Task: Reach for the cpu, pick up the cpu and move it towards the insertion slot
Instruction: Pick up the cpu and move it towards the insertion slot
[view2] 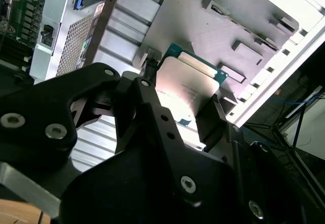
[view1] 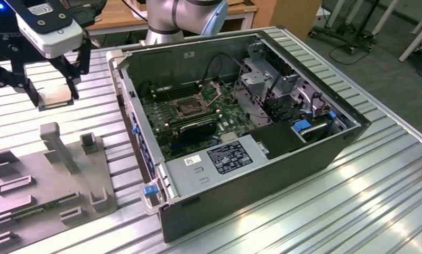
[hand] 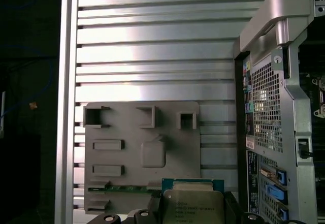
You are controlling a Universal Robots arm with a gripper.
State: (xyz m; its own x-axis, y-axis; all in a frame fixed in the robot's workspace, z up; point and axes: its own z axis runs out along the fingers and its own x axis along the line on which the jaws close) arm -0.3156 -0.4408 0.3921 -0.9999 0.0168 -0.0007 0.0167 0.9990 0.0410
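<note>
While gripper [view1: 54, 97] hovers, cpu [view2: 187, 89] hangs — clamped.

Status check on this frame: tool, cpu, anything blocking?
Tool shut on cpu, held above slatted table. Insertion slot inside open case, toward exterior view's right; cpu not there yet. Case wall stands between.

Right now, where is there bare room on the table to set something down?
Bare table lies at the exterior view's right of the case, and in a narrow strip between case and fixture plate. Inside the case it is crowded. The gripper holds the cpu above the table.
</note>
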